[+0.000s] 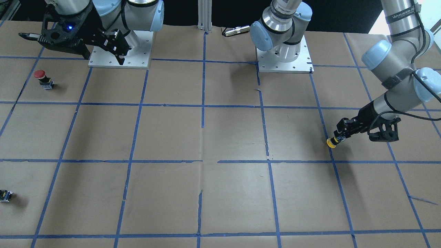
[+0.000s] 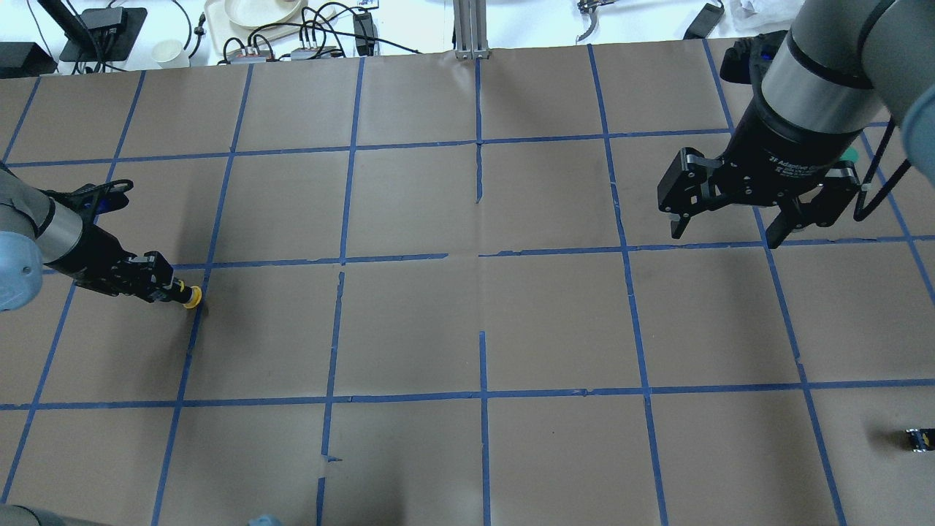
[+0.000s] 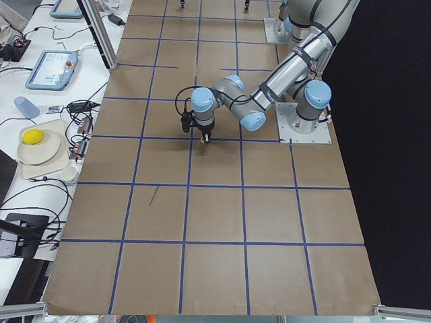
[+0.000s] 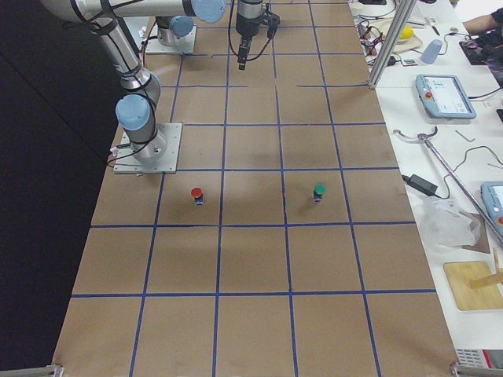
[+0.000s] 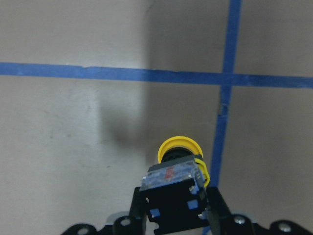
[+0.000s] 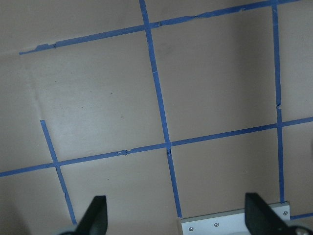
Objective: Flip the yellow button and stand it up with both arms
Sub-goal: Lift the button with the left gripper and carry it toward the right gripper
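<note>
The yellow button (image 1: 331,143) is held upside down in my left gripper (image 1: 339,138). The fingers are shut on its black body and grey base, and the yellow cap points away from the wrist, low over the brown paper table. It also shows in the overhead view (image 2: 191,296) at the tip of the left gripper (image 2: 174,291), and in the left wrist view (image 5: 179,152). I cannot tell whether the cap touches the table. My right gripper (image 2: 727,235) is open and empty, high above the table's other end, far from the button.
A red-capped button (image 1: 41,78) stands near the right arm's base plate (image 1: 137,60). A green-capped button (image 4: 318,191) stands beside it. The left arm's base plate (image 1: 303,65) lies behind the left gripper.
</note>
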`<state>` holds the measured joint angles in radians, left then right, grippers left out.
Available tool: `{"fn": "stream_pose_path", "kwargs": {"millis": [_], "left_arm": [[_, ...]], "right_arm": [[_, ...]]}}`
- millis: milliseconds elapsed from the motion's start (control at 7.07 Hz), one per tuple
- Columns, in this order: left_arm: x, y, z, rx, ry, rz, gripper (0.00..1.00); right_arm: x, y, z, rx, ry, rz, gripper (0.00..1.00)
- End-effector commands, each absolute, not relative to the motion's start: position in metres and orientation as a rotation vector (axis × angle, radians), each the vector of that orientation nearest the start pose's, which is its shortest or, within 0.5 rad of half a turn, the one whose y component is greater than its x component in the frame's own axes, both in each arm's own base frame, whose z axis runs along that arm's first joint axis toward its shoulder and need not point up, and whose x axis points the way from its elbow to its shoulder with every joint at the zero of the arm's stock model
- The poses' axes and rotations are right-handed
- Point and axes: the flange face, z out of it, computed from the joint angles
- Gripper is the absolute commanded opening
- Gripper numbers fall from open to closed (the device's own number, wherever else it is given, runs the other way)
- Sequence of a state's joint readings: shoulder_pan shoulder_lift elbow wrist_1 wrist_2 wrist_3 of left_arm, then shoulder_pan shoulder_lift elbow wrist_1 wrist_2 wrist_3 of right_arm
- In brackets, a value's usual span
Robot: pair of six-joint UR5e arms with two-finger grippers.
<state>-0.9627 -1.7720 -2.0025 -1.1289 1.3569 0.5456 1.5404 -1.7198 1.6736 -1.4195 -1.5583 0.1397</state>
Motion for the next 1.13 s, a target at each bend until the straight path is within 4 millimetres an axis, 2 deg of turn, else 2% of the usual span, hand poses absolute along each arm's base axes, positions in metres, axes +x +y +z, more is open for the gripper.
{"fn": "stream_pose_path", "kwargs": {"millis": [0,142,283,425,566,708,849,991], "left_arm": [[0.097,-0.475,0.248,-0.260,3.764,0.054,0.24],[0.065,-0.470,0.245,-0.415,3.965,0.097,0.24],[0.028,-0.463,0.236,-0.453,4.069,0.176,0.24],[-0.013,-0.461,0.235,-0.519,4.196,0.173,0.24],[-0.059,-0.459,0.236,-0.528,4.307,0.205,0.24],[-0.110,-0.456,0.243,-0.552,4.442,0.181,0.24],[-0.159,-0.450,0.253,-0.489,4.553,0.196,0.23],[-0.202,-0.444,0.268,-0.519,4.690,0.148,0.23]], "right_arm": [[0.122,-0.422,0.492,0.272,3.114,0.164,1.00],[0.123,-0.424,0.495,0.330,3.086,0.152,1.00],[0.129,-0.427,0.497,0.549,2.956,0.169,1.00],[0.127,-0.432,0.505,0.764,2.805,0.185,1.00],[0.119,-0.438,0.510,0.849,2.678,0.208,1.00],[0.112,-0.441,0.508,0.951,2.576,0.249,1.00],[0.119,-0.444,0.510,1.014,2.464,0.288,1.00],[0.126,-0.451,0.510,1.034,2.356,0.331,1.00]]}}
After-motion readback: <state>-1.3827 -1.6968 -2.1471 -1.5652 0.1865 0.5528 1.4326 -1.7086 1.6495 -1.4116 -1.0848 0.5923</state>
